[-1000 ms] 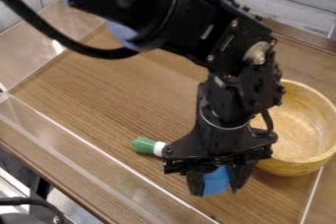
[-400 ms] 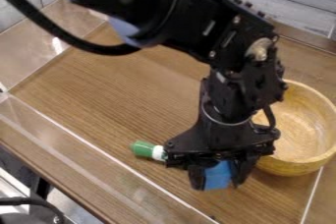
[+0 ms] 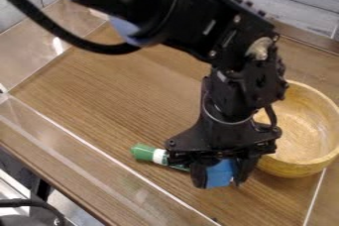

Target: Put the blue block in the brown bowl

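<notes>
Bulky glossy black arm (image 3: pixel 199 27) with round joints, black cables, blue patch

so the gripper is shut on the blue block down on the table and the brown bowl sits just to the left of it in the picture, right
Not quite. The gripper is shut on the blue block low at the wooden table, but the brown bowl sits to the right of it in the picture, not the left. The camera view shows this; what lies to the left is the green-and-white marker.

no legible text, labels, brands or numbers anywhere
</notes>
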